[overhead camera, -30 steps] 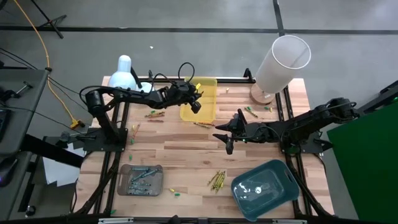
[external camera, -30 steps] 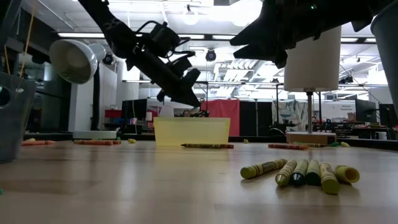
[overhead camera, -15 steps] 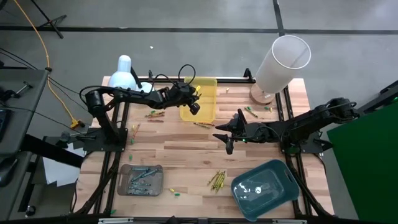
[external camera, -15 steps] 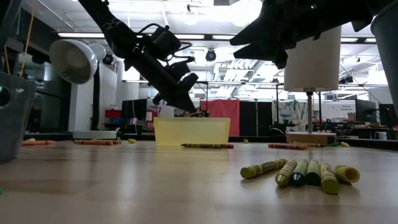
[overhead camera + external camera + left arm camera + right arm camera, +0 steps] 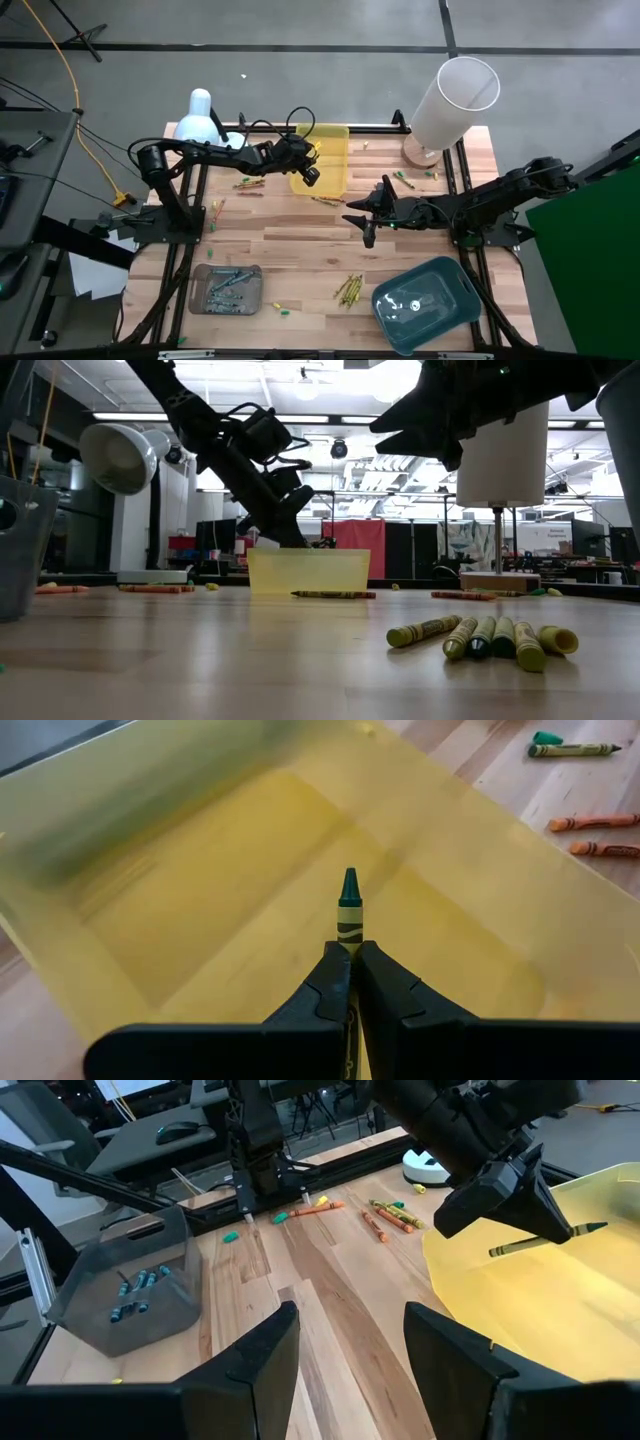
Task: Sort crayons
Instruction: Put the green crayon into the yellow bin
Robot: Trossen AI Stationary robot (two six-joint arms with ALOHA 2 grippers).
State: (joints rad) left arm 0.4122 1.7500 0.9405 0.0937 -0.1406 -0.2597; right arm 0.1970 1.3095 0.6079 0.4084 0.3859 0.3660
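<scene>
My left gripper is shut on a yellow-olive crayon with a dark green tip and hangs over the inside of the yellow tray. The right wrist view shows the same crayon above the tray's floor. My right gripper hovers open over the middle of the table with nothing between its fingers. Loose crayons lie flat on the wood: a bunch near the front, one beside the yellow tray, and orange ones at the left. My left gripper pinches the crayon's front part between its two fingertips, and the crayon lies across the fingers. The fingers slant down from the table's left. The green tip sticks out ahead of them, pointing about level over the yellow tray, clear of its floor.
A grey tray holding blue crayons stands at the front left and a teal tray at the front right. A white lamp stands at the back left and a tall white cylinder at the back right. A few green crayons lie near the cylinder.
My left gripper has tipped more steeply downward and sunk a little, so its fingertips and the crayon now reach down behind the yellow tray's rim. It has stayed shut on the crayon.
</scene>
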